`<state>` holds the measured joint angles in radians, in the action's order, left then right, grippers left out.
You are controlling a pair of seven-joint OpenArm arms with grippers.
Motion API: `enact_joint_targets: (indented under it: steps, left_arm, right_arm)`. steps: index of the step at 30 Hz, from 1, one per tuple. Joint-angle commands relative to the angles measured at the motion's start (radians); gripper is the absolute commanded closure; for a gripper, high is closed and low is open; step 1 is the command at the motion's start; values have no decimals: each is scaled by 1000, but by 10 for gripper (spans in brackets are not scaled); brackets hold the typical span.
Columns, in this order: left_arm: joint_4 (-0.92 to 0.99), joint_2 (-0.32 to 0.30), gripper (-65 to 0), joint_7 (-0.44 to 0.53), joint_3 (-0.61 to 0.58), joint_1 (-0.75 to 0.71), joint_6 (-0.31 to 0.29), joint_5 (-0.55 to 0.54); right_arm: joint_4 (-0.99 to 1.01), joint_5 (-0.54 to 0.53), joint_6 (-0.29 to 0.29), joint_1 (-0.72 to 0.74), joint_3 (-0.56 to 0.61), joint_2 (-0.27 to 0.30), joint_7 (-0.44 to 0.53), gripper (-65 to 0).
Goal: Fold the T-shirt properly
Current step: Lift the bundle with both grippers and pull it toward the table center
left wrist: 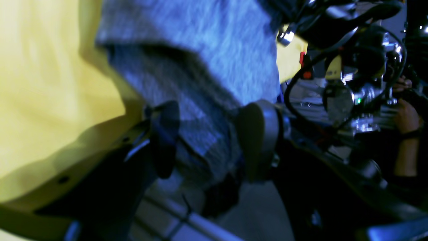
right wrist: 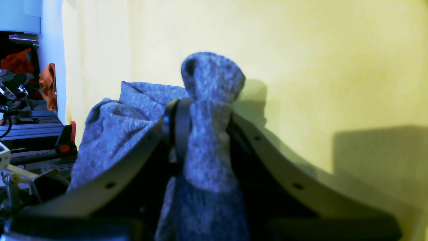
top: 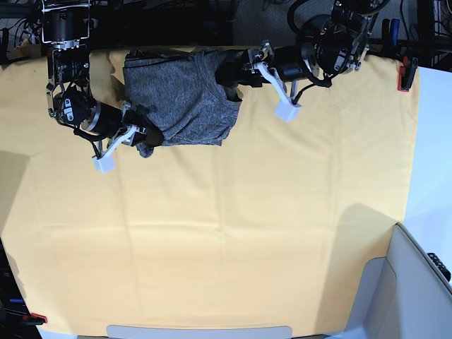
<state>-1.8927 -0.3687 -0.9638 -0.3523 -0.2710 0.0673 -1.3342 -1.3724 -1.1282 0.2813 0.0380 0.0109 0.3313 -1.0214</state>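
The heather-grey T-shirt [top: 185, 99] lies bunched at the far edge of the yellow table cloth [top: 247, 226]. My right gripper [top: 146, 138] is shut on the shirt's near left corner. In the right wrist view the gripper [right wrist: 205, 122] pinches a fold of grey knit [right wrist: 210, 77] that sticks out past the fingertips. My left gripper [top: 231, 75] is at the shirt's right edge. In the left wrist view the gripper [left wrist: 210, 140] is part open, with grey fabric [left wrist: 200, 67] beyond its two fingers [left wrist: 257, 140]. That view is blurred.
A red clamp [top: 404, 76] grips the cloth at the far right table edge and also shows in the right wrist view [right wrist: 66, 139]. A grey-white bin [top: 417, 289] stands at the near right. A person's hand [left wrist: 406, 117] and cables show behind the table.
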Motion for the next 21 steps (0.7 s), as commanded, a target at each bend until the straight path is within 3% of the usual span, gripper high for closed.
enact_joint_targets:
  steps: [1, 5, 21]
  left_arm:
    - [-5, -5, -310, 1, 28, 16, -1, -51]
    - [49, -5, -310, -27, 49, 12, -1, -97]
    - [129, 10, -317, -39, 23, 11, -1, -64]
  right_arm:
    - [-2, -6, -14, -13, 2, 1, -23, -90]
    - [-2, -6, -14, -16, 2, 1, -23, -90]
    - [-3, -6, -14, -17, 1, 1, -21, -129]
